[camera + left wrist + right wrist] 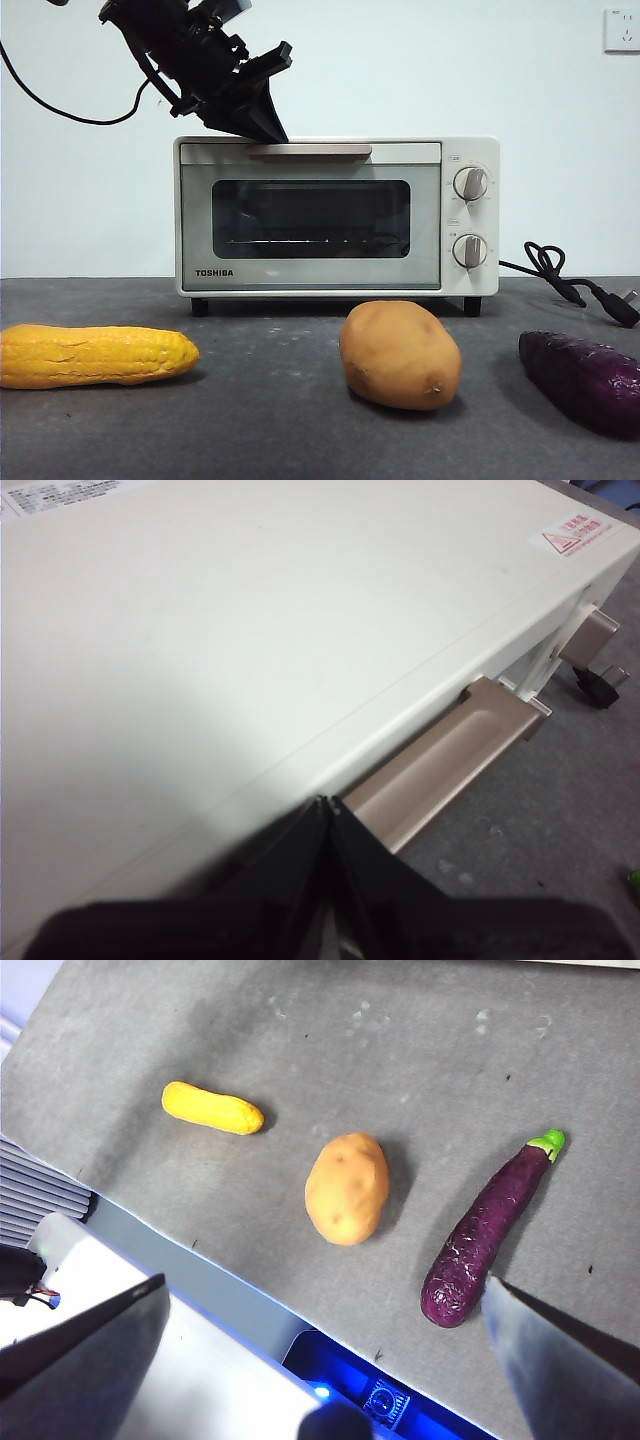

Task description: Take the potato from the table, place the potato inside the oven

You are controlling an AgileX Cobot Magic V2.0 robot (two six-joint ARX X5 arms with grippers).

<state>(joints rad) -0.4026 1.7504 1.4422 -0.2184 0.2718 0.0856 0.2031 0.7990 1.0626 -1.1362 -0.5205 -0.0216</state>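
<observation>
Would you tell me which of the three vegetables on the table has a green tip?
The dark purple vegetable, at the end of the row beside the potato. The potato is plain tan and the corn cob all yellow.

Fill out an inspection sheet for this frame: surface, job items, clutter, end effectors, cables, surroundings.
Surface: dark grey speckled table, no spills seen.
Job's things: potato lies untouched in front of the oven; oven door shut.
Clutter: corn cob to one side of the potato, purple eggplant to the other, both apart from it.
End effectors: left end effector shut, tips at the oven's top front edge beside the beige handle; right end effector open, high above the vegetables.
Cables: black oven cord lies loose beside the oven.
Surroundings: white wall, wall socket.
</observation>
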